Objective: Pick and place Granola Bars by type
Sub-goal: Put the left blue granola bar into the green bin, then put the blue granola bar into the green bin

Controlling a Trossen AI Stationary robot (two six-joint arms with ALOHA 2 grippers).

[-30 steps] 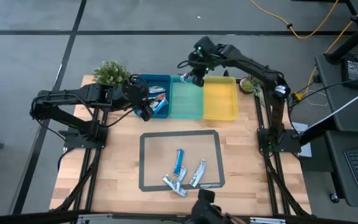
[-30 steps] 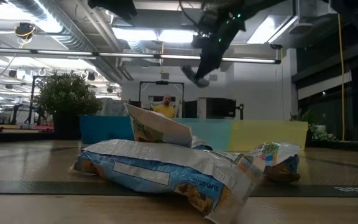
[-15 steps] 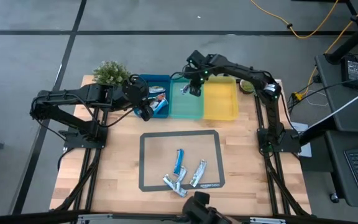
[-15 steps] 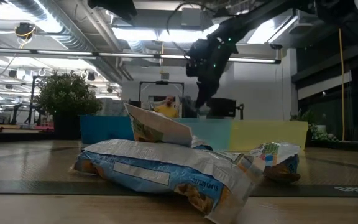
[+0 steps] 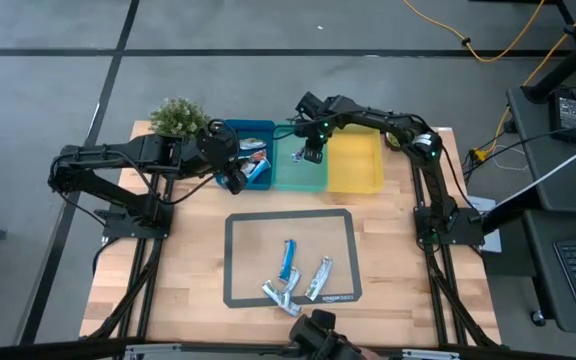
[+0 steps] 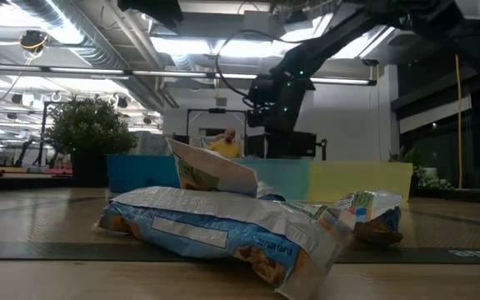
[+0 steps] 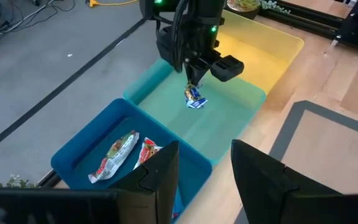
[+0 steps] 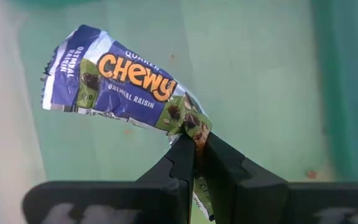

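My right gripper [image 7: 193, 85] is low over the teal bin [image 5: 298, 172], shut on a blue-and-green granola bar [image 8: 114, 78]. My left gripper [image 7: 205, 174] waits open beside the blue bin [image 7: 86, 158], touching nothing. Two red-and-green bars [image 7: 114, 155] lie flat on that bin's floor. Four more bars [image 5: 288, 260] lie on the grey-edged mat [image 5: 230, 260], one blue-and-white and three silver. In the low view these wrappers [image 6: 223, 229] fill the foreground, and my right gripper [image 6: 275, 137] drops behind the bin walls. My right gripper pinches the bar partway along between its two fingertips [image 8: 180, 155], coming from above and pointing down. The rest of the wrapper [image 7: 196, 99] hangs slanted below the fingers inside the teal bin. Whether either end touches the bin floor, I cannot tell.
The blue, teal and yellow bins [image 5: 356, 160] stand side by side along the table's far edge. A potted plant [image 5: 178, 117] sits at the far left corner, a small green one [image 5: 400, 137] far right. Bare wood surrounds the mat.
My right gripper has come down from high above the bins into the teal bin, shifting slightly toward the near edge, still shut on the bar. The bar has gone down with it. My left arm has kept still.
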